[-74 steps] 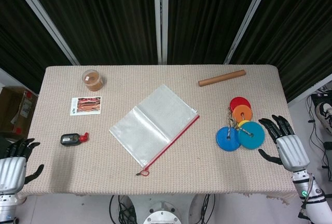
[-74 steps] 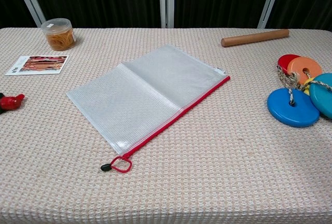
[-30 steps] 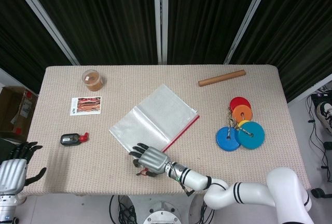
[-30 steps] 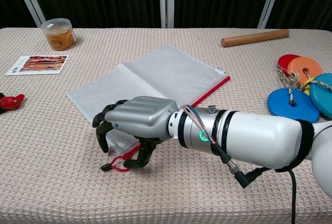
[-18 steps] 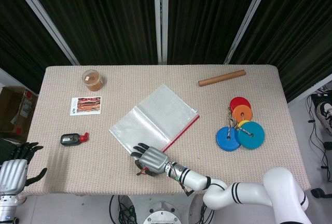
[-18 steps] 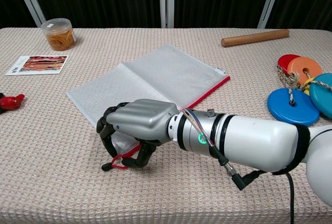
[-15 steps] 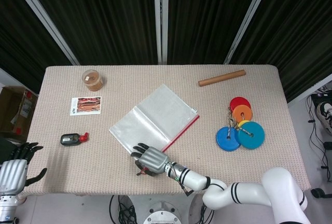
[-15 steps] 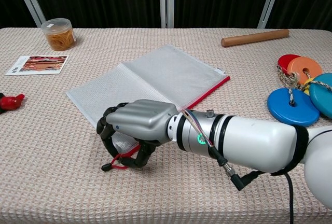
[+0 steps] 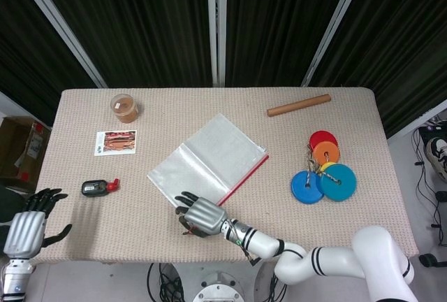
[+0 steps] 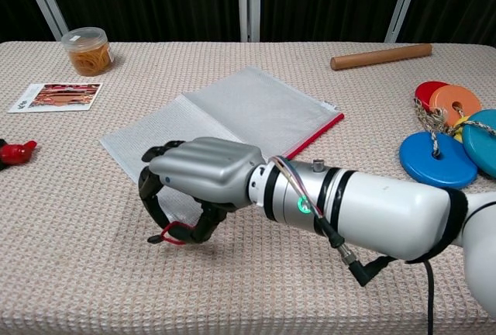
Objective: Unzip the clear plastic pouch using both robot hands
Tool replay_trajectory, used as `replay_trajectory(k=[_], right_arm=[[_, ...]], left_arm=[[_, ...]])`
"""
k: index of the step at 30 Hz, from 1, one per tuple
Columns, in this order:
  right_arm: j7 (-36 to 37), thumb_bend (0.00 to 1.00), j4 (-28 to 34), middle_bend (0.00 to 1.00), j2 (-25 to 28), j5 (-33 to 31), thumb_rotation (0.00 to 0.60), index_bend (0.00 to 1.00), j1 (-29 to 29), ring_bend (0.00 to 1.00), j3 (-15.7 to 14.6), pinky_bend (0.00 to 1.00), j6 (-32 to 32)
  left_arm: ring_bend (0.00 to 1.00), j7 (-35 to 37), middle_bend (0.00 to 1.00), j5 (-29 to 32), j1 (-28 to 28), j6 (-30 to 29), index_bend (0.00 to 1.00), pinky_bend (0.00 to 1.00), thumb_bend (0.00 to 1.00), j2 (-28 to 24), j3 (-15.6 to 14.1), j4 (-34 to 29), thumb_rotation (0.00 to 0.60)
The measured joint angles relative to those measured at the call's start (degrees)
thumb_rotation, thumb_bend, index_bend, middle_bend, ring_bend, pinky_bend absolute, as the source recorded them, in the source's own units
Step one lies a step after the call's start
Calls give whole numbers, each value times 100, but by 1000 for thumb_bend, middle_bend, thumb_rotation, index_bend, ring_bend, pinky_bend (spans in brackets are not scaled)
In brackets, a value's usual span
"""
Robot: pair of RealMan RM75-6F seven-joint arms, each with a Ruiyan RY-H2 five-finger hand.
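Note:
The clear plastic pouch (image 9: 209, 166) (image 10: 232, 118) lies flat at the table's middle, its red zipper running along the right edge to the near corner. My right hand (image 9: 201, 217) (image 10: 201, 176) hovers over that near corner, fingers curled down, pinching the red zipper pull loop (image 10: 174, 233) between thumb and fingers. The loop is lifted a little off the cloth. The hand hides the pouch's near corner. My left hand (image 9: 28, 228) hangs off the table's near-left edge, fingers spread and holding nothing; the chest view does not show it.
A jar of rubber bands (image 9: 125, 108) (image 10: 87, 50) and a picture card (image 9: 115, 142) (image 10: 58, 96) sit far left. A black-and-red item (image 9: 98, 188) (image 10: 15, 151) lies near left. A wooden rod (image 9: 298, 105) (image 10: 380, 56) and coloured discs on cord (image 9: 323, 173) (image 10: 446, 141) are on the right.
My right hand swung from the table's right edge to the pouch's near corner, closed on the red pull and lifted it slightly. The left hand stayed at about the same height.

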State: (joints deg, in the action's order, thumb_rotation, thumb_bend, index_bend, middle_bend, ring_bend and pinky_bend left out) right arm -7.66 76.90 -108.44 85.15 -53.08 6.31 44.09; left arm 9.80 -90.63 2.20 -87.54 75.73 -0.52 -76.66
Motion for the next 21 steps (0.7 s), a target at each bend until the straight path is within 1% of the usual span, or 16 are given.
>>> replay_trajectory(k=[5, 10, 13, 16, 21], right_arm=[[187, 513, 288, 244, 321, 404, 600, 757, 87, 0, -22, 16, 565], [216, 515, 608, 227, 701, 724, 600, 764, 190, 0, 16, 25, 1134], [208, 517, 780, 213, 895, 872, 600, 768, 236, 0, 118, 24, 1457], [189, 518, 922, 206, 1049, 964, 600, 768, 258, 0, 283, 24, 1710], [121, 517, 1080, 200, 1197, 920, 600, 768, 208, 0, 561, 24, 1819]], left_arm=[[122, 323, 170, -352, 331, 71, 256, 171, 189, 51, 30, -41, 600], [122, 630, 170, -700, 806, 238, 256, 171, 187, 148, 117, -153, 600], [122, 855, 170, -848, 1108, 379, 256, 171, 185, 206, 169, -287, 600], [122, 1146, 170, -1022, 1437, 564, 263, 171, 184, 246, 201, -476, 600], [122, 1589, 169, -1154, 1997, 984, 285, 171, 183, 358, 286, -763, 600]])
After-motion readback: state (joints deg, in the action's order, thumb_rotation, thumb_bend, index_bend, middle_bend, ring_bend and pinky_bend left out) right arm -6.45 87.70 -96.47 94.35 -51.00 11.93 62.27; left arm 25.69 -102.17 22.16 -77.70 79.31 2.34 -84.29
